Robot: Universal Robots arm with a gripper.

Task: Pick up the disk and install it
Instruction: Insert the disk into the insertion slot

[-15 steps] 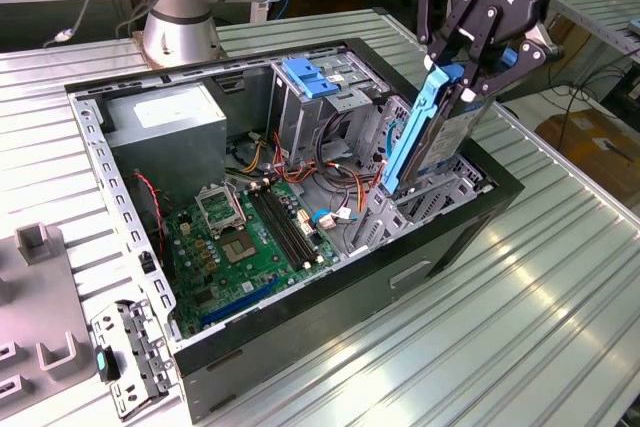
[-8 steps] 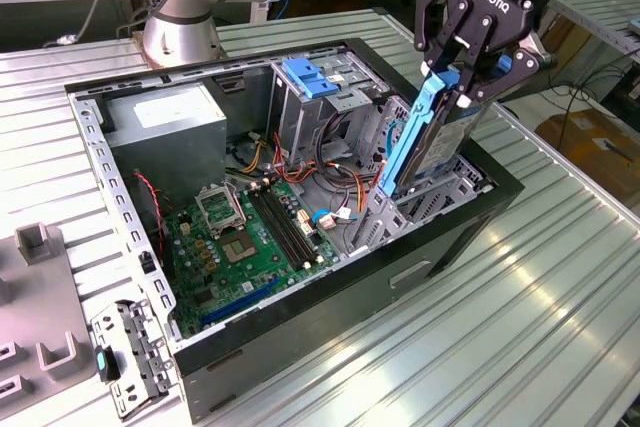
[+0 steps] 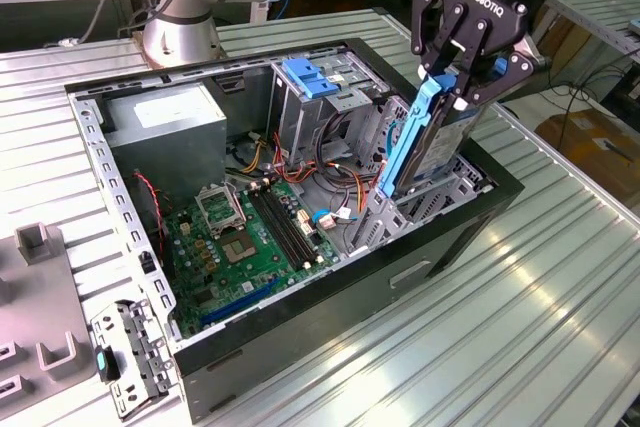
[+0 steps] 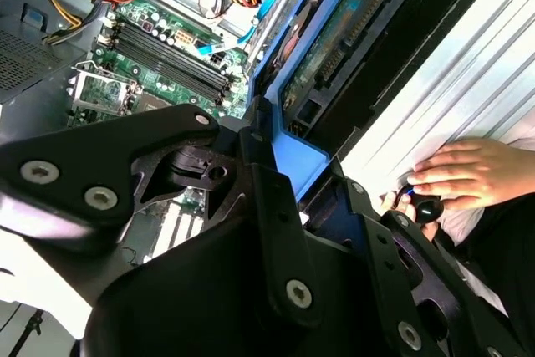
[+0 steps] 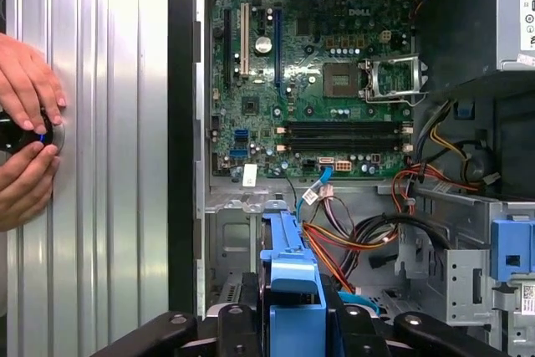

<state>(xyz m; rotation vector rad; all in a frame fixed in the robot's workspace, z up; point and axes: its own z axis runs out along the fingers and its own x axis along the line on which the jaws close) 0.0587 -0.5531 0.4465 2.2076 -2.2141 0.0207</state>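
Note:
The disk [image 3: 432,137], a flat metal drive with blue side rails, stands on edge, its lower end down in the drive bay [image 3: 445,192] at the exterior view's right of the open computer case [image 3: 330,317]. My gripper [image 3: 455,77] is shut on its upper end from above. In the second wrist view the disk [image 4: 334,39] shows its green circuit side and a blue rail, running away from the gripper [image 4: 280,198]. In the first wrist view the disk's blue rail [image 5: 288,277] sits between the black fingers [image 5: 238,323].
Inside the case lie a green motherboard [image 3: 250,237], a grey power supply box [image 3: 165,122], coloured cables [image 3: 335,182] and a blue handle piece [image 3: 305,77]. A person's hands [image 5: 25,81] rest on the ribbed metal table beside the case. Grey fixtures [image 3: 40,247] stand at the exterior view's left.

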